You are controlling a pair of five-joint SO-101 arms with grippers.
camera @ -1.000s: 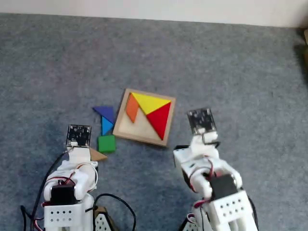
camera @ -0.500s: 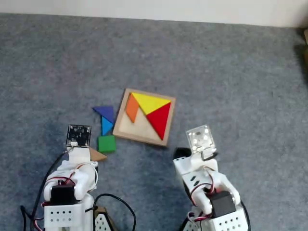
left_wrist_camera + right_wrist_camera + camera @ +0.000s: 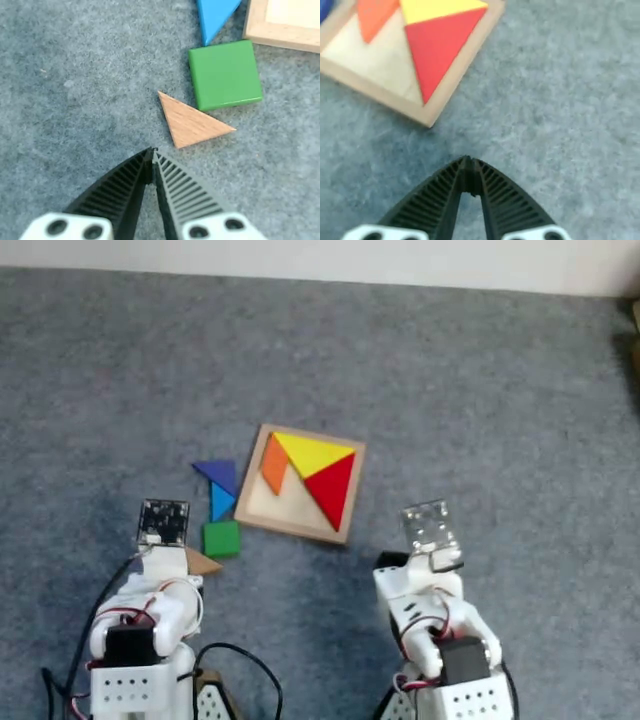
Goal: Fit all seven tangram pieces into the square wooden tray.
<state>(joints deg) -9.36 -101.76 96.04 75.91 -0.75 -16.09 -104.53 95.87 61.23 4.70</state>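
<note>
Since three of seven pcs already sit in the square wooden tray (image 3: 268, 502), task looks a bit under halfway by count. Inside are the orange piece (image 3: 274, 464), yellow triangle (image 3: 312, 453) and red triangle (image 3: 334, 488), w/ bare wood left on the side nearest the left arm.

Four pcs lie on the grey-carpeted bench (image 3: 480, 390) just left of the tray:
- dark-blue piece (image 3: 220, 475)
- light-blue triangle (image 3: 220, 502), close by the tray's rim
- green square (image 3: 221, 538), next to that
- bare-wood triangle (image 3: 192, 122), nearest the left arm and right against the square's corner; touching or a hair apart, can't tell.

Left gripper (image 3: 152, 154): closed, tips pressed together, nothing held, just short of the wood triangle and aimed at it. Right gripper (image 3: 469, 162): also closed & empty, over bare carpet near the tray's near corner, apart from it.

Step in hand, prob.: fetching the next loose pc, wood triangle the likely target for the left arm. Next move calls for opening the jaws first, then coming down astride the triangle. It's a thin flat pc on carpet, so go low and grip across two edges, not a point. After that, turn it to match the gap in the tray.
</note>
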